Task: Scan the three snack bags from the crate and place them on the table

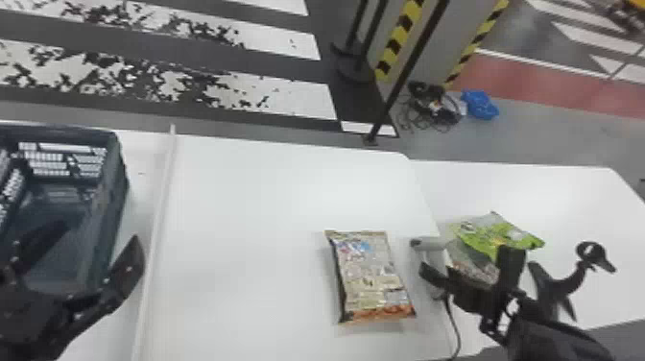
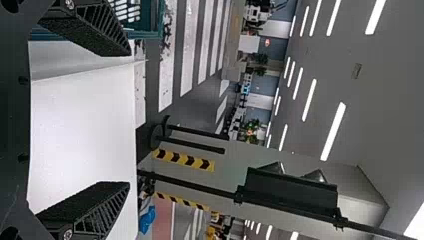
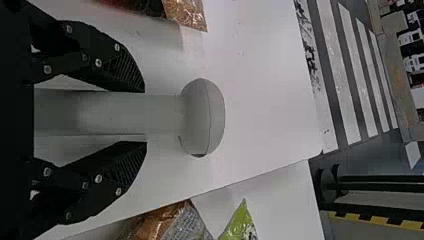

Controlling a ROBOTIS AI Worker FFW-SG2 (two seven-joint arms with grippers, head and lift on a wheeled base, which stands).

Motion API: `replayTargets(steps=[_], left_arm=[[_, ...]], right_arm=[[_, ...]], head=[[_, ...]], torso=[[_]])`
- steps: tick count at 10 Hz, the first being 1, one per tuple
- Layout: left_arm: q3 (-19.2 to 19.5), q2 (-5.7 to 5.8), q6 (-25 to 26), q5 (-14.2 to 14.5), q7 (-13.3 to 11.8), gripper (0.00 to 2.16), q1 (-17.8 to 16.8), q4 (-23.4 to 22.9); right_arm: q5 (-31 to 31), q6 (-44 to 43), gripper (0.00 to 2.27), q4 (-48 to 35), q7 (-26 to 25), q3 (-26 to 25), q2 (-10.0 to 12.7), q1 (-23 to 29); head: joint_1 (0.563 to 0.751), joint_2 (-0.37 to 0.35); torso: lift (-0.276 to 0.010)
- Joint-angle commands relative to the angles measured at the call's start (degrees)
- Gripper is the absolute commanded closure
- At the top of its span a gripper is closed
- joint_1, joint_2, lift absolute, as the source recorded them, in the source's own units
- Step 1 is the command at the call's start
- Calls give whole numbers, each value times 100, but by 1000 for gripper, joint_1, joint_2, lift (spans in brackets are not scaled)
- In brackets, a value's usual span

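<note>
Head view: bag on table

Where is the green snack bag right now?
In the head view, the green snack bag lies on the right-hand white table, partly behind the right end effector and left of a black curved object.

A pale snack bag flat on a white table, grey scanner and green bag to its right, dark crate at far left

Bright ceiling lts, soft glare on tbl.
</note>
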Motion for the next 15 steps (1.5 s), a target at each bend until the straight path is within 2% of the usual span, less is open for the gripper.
replayTargets(steps=[1, 2, 3, 4, 6, 7, 9, 10, 11, 12, 13, 15], left_arm=[[-13, -8, 17, 9, 15, 70, 4, -5], [-31, -8, 34, 9, 33, 70, 4, -5], [-66, -16, 52, 9, 94, 70, 4, -14], [-128, -16, 105, 9, 261, 70, -4, -58], [-180, 1, 140, 35, 305, 70, 4, -93], [-180, -8, 140, 44, 314, 70, 22, -111], [-172, -8, 158, 44, 340, 70, 22, -120], [-172, -8, 158, 44, 349, 70, 22, -128], [-180, -16, 158, 44, 349, 70, 22, -128], [-180, -8, 158, 44, 349, 70, 22, -128], [-180, -8, 158, 44, 349, 70, 22, -128], [-189, 10, 158, 44, 340, 70, 22, -146]], right_arm=[[-327, -103, 29, -591, -3, -166, 167, 416], [-617, 20, 49, -1294, -3, -245, 308, 847], [-898, 530, 49, -1892, 76, -333, 352, 1172], [-1197, 1162, 70, -2182, 349, -412, 352, 1322], [-1399, 1953, 76, -2243, 692, -482, 326, 1348], [-1417, 2041, 76, -2252, 736, -438, 334, 1348], [-1399, 1479, 80, -2305, 656, -482, 378, 1427], [-1434, 1338, 83, -2436, 648, -649, 440, 1471], [-1452, 1268, 83, -2832, 648, -825, 633, 1620], [-1645, 1391, 83, -3219, 648, -843, 660, 1858], [-1636, 1760, 83, -3351, 718, -790, 651, 1884], [-1592, 2059, 83, -3280, 736, -614, 633, 1831]], head=[[695, -350], [695, -350], [695, -350], [695, -350], [695, -350], [695, -350], [695, -350], [695, -350], [695, -350], [695, -350], [695, -350], [695, -350]], torso=[[-36], [-36], [-36], [-36], [-36], [-36], [-36], [-36], [-36], [-36], [-36], [-36]])
